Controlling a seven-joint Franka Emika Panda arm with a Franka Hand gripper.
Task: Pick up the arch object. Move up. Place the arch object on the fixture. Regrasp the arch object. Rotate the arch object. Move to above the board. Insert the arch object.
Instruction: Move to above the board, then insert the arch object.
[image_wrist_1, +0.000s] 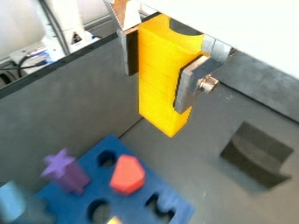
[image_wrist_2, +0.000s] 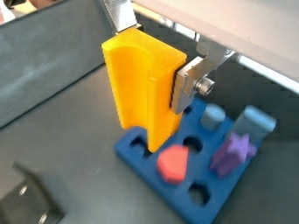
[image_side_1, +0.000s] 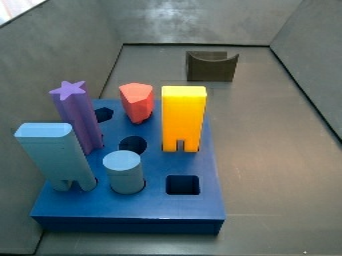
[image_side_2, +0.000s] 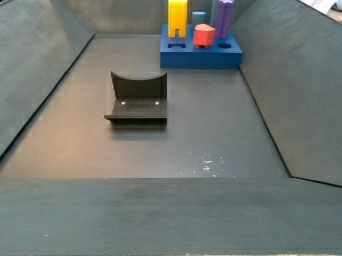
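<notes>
Closest to the wrist cameras, the gripper (image_wrist_1: 158, 87) hangs over the board (image_side_1: 127, 215), its silver fingers (image_wrist_1: 193, 80) lying flat against two opposite faces of the arch object (image_wrist_2: 142, 87), so the jaws look to be pinching it, though how hard they press cannot be read. Neither side view shows the gripper at all. The arch object is held high above the board, not in any hole. The main risk on insertion, I judge, is a half-seated piece: if the jaws part before it bottoms out, it could tip against the hexagon peg or jam askew. If instead the arm lifts while the pads cling, the slab could be dragged out again, or the board tugged across the floor. Any sideways drift on withdrawal could knock the purple star peg (image_side_1: 76, 108). Farthest off, the fixture (image_side_1: 211, 66) sits by the floor's far edge, well apart and out of harm.
</notes>
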